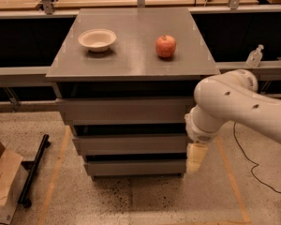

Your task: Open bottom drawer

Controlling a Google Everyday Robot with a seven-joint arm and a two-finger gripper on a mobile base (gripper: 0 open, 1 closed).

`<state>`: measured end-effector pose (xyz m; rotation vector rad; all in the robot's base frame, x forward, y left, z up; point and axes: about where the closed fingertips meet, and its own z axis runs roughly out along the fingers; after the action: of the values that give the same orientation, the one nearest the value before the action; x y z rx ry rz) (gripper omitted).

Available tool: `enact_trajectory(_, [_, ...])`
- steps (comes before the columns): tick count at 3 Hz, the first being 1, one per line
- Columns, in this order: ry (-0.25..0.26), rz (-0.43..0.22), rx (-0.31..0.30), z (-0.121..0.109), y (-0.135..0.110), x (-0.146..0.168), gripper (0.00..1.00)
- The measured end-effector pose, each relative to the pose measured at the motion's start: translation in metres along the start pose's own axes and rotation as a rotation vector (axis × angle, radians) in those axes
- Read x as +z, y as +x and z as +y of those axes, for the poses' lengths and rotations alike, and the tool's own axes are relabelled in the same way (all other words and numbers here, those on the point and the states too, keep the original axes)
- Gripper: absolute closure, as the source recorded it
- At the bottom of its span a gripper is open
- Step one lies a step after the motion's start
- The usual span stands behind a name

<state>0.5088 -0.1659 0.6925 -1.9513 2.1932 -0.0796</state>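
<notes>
The bottom drawer [133, 167] is the lowest of three stacked grey drawer fronts under a grey cabinet top [131, 62]. It has a plain flat front and looks closed, set back beneath the middle drawer [129, 143]. My white arm comes in from the right. My gripper [195, 158] points down at the cabinet's front right corner, level with the right end of the bottom drawer front.
A white bowl [97, 39] and a red apple [165, 46] sit on the cabinet top. A cardboard box [2, 186] and a black bar [33, 170] lie on the floor at the left. A cable [253, 172] runs on the floor at the right.
</notes>
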Motion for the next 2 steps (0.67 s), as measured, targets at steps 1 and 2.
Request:
enact_trajectory(1, [0.009, 0.022, -0.038, -0.004, -0.005, 0.053, 0.00])
enact_trajectory(2, [-0.012, -0.001, -0.011, -0.010, -0.003, 0.104, 0.00])
